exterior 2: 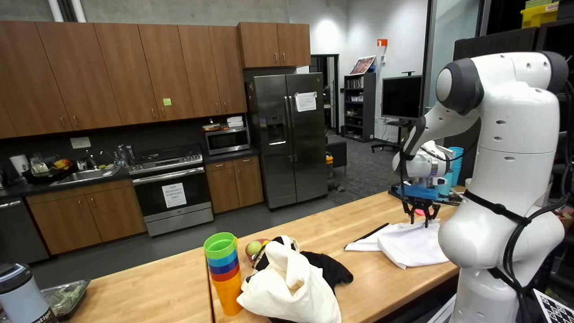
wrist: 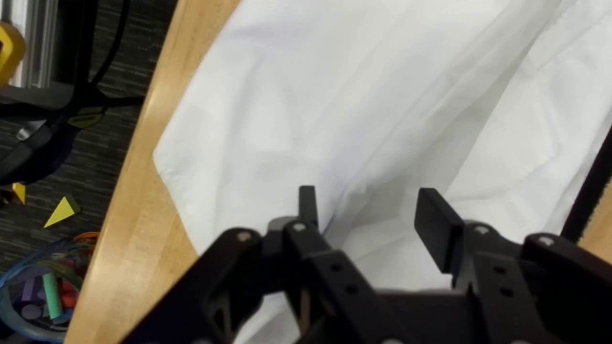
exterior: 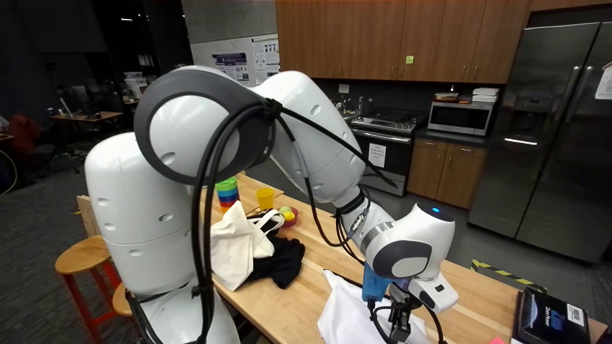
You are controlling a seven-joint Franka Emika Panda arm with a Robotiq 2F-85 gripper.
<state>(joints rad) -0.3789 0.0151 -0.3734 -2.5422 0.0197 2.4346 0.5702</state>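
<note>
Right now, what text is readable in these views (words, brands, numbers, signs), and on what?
"FOR RESEARCH PURPOSES ONLY": sheet on the oven door.
"Power": black box; what precedes it is unclear.
"tigo", probably: bottle, lettering partly out of view.
Too small or blurred: barcode label on that box, fridge paper, wall posters.
No number readable.
</note>
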